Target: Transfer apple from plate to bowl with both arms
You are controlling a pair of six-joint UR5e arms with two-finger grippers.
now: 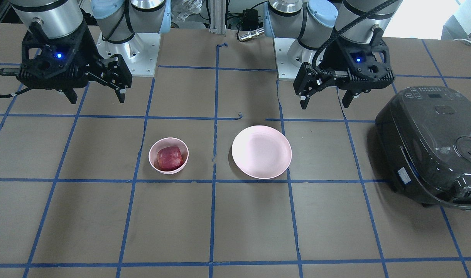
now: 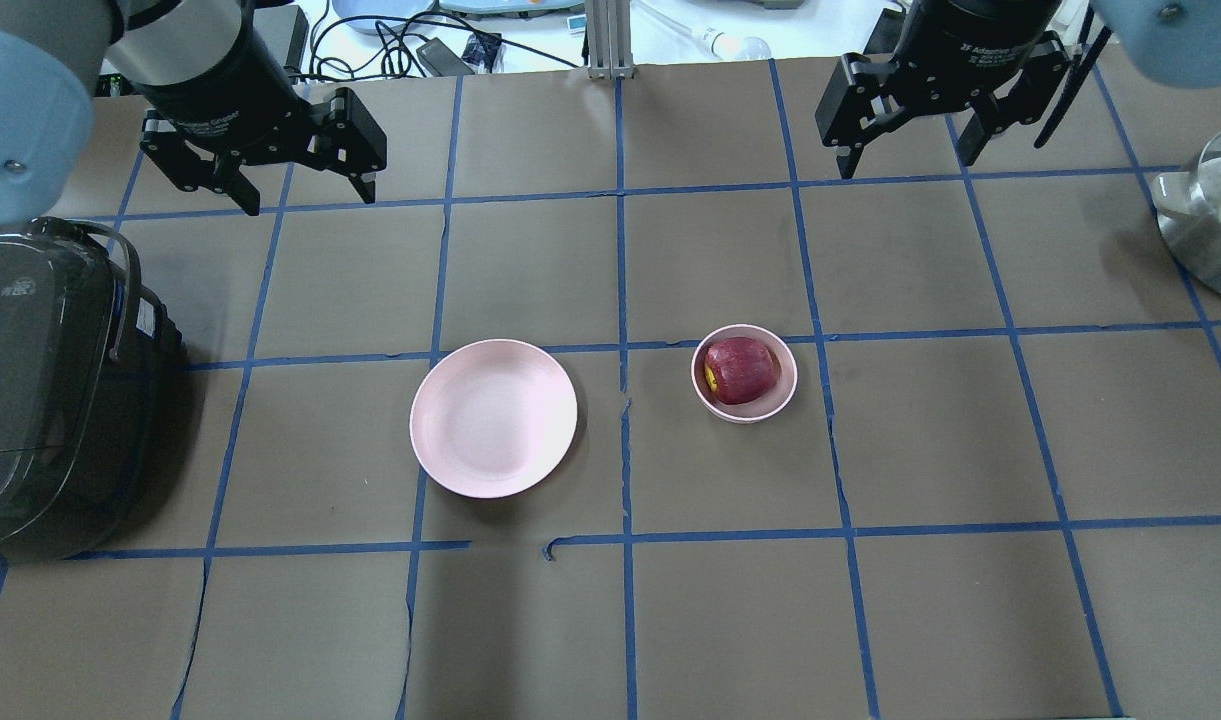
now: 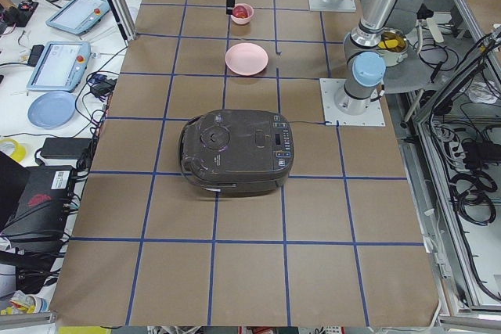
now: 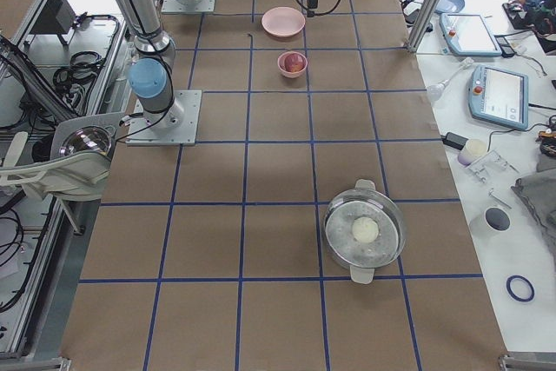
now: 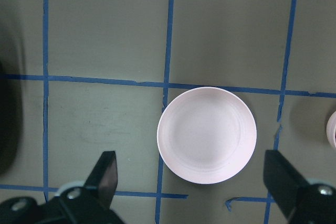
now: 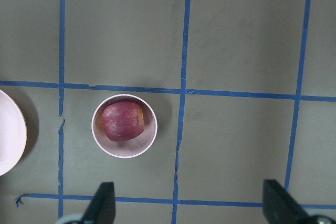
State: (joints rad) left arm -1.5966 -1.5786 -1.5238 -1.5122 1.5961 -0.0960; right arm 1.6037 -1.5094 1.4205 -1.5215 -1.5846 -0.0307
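Note:
The dark red apple (image 2: 740, 369) lies inside the small pink bowl (image 2: 782, 393), also in the front view (image 1: 169, 158) and the right wrist view (image 6: 123, 121). The wide pink plate (image 2: 494, 417) sits empty to the bowl's left, seen in the left wrist view (image 5: 207, 135). My left gripper (image 2: 305, 195) hangs open and empty high above the table's far left. My right gripper (image 2: 908, 165) hangs open and empty high above the far right. Both are well clear of the dishes.
A dark grey rice cooker (image 2: 40, 390) stands at the left edge of the table. A steel pot (image 2: 1215, 225) with a pale round item sits at the right edge. Blue tape lines grid the brown table.

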